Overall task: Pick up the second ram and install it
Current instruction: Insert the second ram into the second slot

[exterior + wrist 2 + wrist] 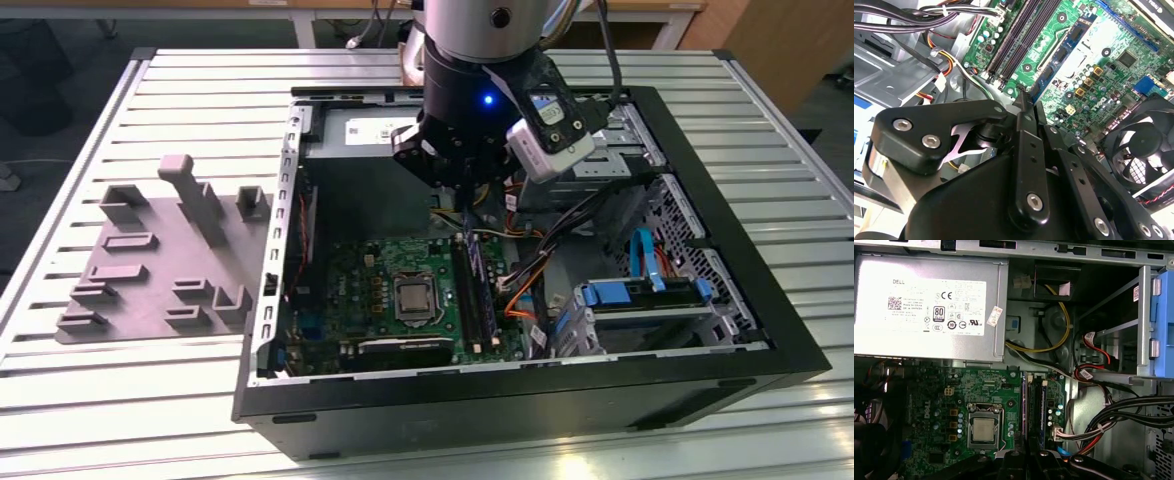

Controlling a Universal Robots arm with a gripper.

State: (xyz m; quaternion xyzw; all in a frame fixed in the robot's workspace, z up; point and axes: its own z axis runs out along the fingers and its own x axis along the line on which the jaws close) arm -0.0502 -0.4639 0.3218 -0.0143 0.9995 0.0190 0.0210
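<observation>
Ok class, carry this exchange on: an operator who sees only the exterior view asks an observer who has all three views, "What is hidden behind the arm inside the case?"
Observer: The first wrist view shows a grey power supply with a white label, bordering the green motherboard.
Operator: Where does the end effector point?
Observer: In the second wrist view the end effector points at the board near one end of the long black memory slots.
Operator: Anything else beside the board?
Observer: A black fan, seen in the second wrist view.
</observation>
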